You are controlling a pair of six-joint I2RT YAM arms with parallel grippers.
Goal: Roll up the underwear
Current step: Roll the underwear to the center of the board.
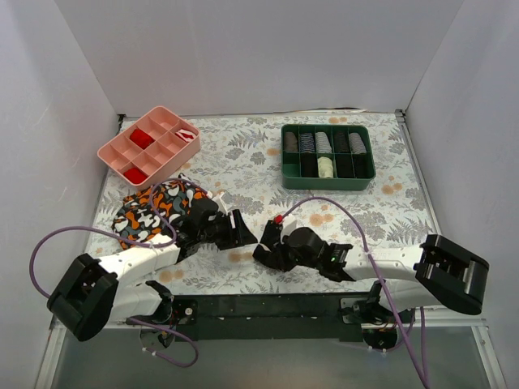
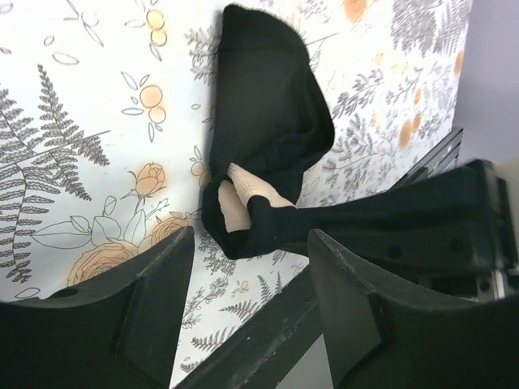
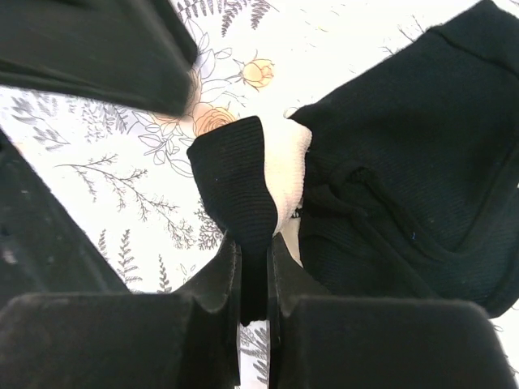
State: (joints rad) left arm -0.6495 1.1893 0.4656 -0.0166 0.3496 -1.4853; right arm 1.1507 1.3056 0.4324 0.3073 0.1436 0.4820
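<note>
From above, our left hand (image 1: 241, 232) and right hand (image 1: 266, 250) meet at the near middle of the surface (image 1: 243, 162), and what lies between them is lost under black fingers; a patterned cloth (image 1: 152, 212) sits just to the left. The left wrist view gives what that one hides: the underwear (image 2: 272, 121) lies bunched on the surface, cream waistband (image 2: 243, 193) tucked into the fold, and our left hand stands apart, a finger either side of the banded end, gripping nothing. The right wrist view alone shows the right hand clamped on a fold of black fabric and band. We judge the risk so: with one pinch point, a pull could drag the bunch rather than roll it, or the fold could slip out
</note>
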